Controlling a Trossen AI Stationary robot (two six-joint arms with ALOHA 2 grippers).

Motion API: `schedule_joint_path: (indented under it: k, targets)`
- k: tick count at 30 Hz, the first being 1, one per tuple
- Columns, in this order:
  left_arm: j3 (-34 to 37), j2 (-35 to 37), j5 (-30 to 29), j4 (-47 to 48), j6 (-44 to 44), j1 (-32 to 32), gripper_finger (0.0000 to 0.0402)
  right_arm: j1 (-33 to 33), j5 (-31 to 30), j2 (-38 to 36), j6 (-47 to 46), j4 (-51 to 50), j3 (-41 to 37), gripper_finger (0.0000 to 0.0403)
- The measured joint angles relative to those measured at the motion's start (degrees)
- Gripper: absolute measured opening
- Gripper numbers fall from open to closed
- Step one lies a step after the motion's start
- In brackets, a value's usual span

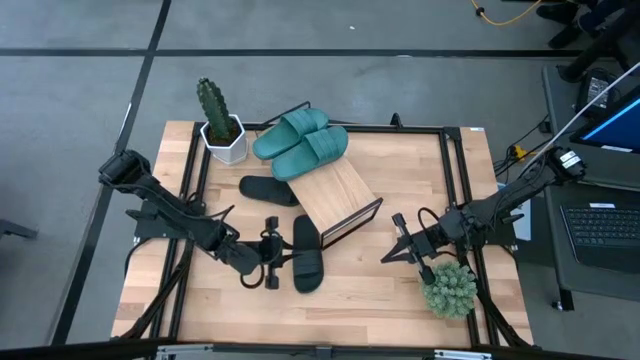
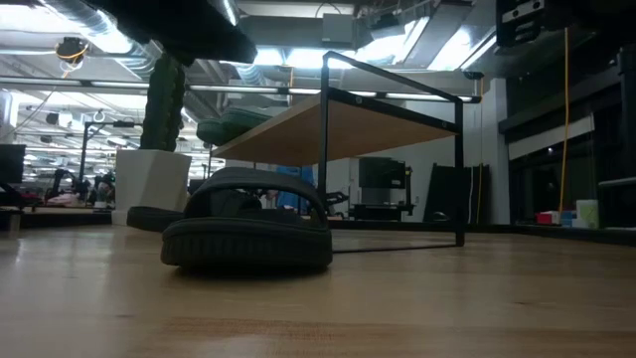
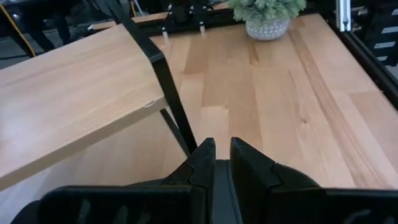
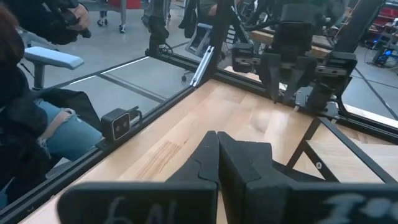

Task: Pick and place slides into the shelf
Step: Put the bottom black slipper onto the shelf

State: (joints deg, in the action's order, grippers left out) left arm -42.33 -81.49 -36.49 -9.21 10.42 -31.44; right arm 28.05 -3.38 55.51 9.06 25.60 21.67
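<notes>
The shelf (image 1: 340, 190) stands slanted mid-table, showing in the low view (image 2: 368, 124) and the left wrist view (image 3: 68, 106). A teal pair of slides (image 1: 300, 142) lies on its far end. One black slide (image 1: 307, 255) rests flat on its sole on the table by the shelf's near-left corner (image 2: 248, 234). Another black slide (image 1: 268, 190) lies left of the shelf. My left gripper (image 1: 282, 262) hovers just left of the nearer black slide, fingers slightly apart, holding nothing. My right gripper (image 1: 405, 243) waits shut (image 4: 216, 146) right of the shelf.
A cactus in a white pot (image 1: 215, 120) stands at the far left corner. A small green plant (image 1: 448, 288) sits near the right front. A black frame rail (image 1: 455, 180) rims the table. A seated person (image 4: 37, 118) is beyond the table's edge.
</notes>
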Motion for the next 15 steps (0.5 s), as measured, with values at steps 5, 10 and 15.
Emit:
schedule_joint_path:
  k: [5,10,15]
  targets:
    - [0.00,0.00,0.00,-0.25,-1.63,-0.02,0.0044,0.00,0.00,0.00,-1.14,0.02,0.00,0.0003]
    - [0.00,0.00,-0.02,-0.26,-1.98,-0.02,0.0044,0.00,0.00,0.00,-2.98,0.06,0.00,0.0003]
    - [0.00,0.00,-0.04,-0.27,-1.99,0.31,0.0044,0.00,0.00,0.00,-3.01,0.26,0.00,0.0003]
